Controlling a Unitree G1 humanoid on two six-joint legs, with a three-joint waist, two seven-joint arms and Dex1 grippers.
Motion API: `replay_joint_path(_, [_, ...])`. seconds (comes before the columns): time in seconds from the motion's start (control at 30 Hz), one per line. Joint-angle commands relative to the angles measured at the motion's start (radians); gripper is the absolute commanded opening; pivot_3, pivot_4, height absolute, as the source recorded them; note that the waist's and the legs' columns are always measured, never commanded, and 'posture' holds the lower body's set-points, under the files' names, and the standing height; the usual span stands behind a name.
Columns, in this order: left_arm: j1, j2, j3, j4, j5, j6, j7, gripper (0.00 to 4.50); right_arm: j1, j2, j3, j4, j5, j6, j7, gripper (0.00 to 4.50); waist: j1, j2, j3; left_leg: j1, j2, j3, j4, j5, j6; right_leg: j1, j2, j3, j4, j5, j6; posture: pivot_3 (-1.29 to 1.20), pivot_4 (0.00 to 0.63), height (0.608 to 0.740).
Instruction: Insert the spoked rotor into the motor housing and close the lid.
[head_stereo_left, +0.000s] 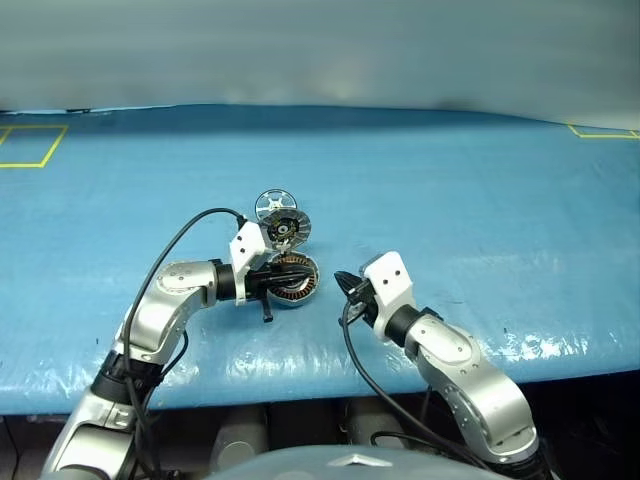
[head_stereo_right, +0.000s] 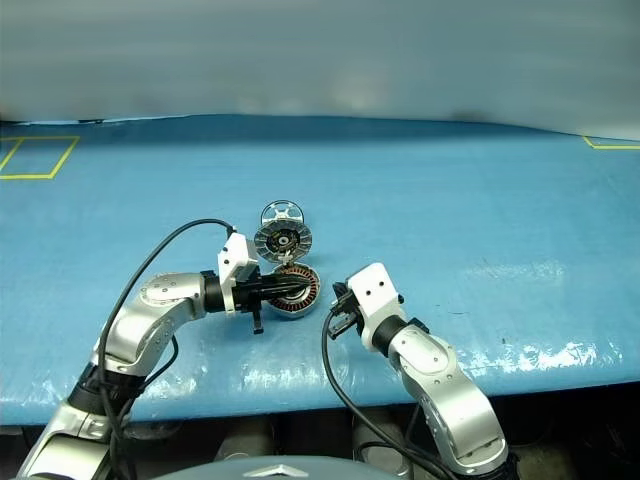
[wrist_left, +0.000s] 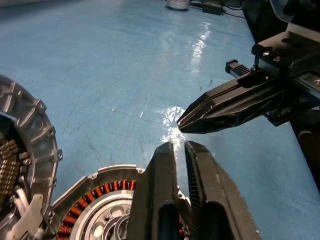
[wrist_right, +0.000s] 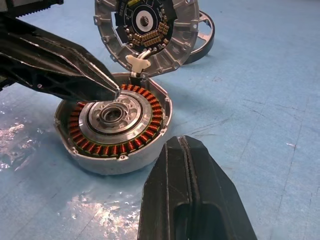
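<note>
The motor housing (wrist_right: 115, 149), a grey cup with copper windings and a silver centre, sits on the blue table. Its hinged lid (wrist_right: 145, 30) stands open behind it, dark ribbed inner face towards me. The spoked rotor (head_stereo_left: 272, 203) rests just beyond the lid. My left gripper (wrist_right: 116, 92) is shut and holds nothing. Its tip hangs over the housing's winding ring at the right side. My right gripper (wrist_right: 186, 140) is shut and empty, a short way off the housing's near right side, pointing at it.
The blue table (head_stereo_left: 480, 230) stretches wide to the right and behind the parts. Its front edge (head_stereo_left: 330, 385) runs just below my arms. Yellow tape marks (head_stereo_left: 30, 150) lie at the far left.
</note>
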Motion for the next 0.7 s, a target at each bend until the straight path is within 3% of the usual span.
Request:
replay_joint_path(0.03, [0.06, -0.002, 0.076, -0.08, -0.011, -0.041, 0.064, 0.01, -0.063, 0.043, 0.01, -0.016, -0.017, 0.11, -0.059, 0.0, 0.003, 0.0, 0.0, 0.0, 0.0, 0.0, 0.0, 0.0, 0.0, 0.0, 0.0, 0.0, 0.0, 0.0, 0.0, 0.0, 0.15, 0.74])
replay_joint_path(0.3, [0.27, -0.056, 0.136, -0.12, 0.091, -0.292, 0.205, 0.01, -0.239, 0.085, 0.094, -0.016, 0.009, 0.282, -0.04, 0.0, 0.005, 0.0, 0.0, -0.001, 0.0, 0.0, 0.0, 0.0, 0.0, 0.0, -0.001, 0.0, -0.001, 0.0, 0.0, 0.0, 0.15, 0.74])
replay_joint_path(0.7, [0.412, -0.065, 0.126, -0.107, 0.121, -0.361, 0.254, 0.01, -0.384, 0.135, 0.212, 0.138, 0.015, 0.367, -0.033, 0.0, 0.001, 0.0, 0.0, -0.001, 0.0, 0.0, 0.0, 0.0, 0.0, 0.0, 0.0, -0.001, 0.0, 0.0, -0.002, 0.0, 0.15, 0.74])
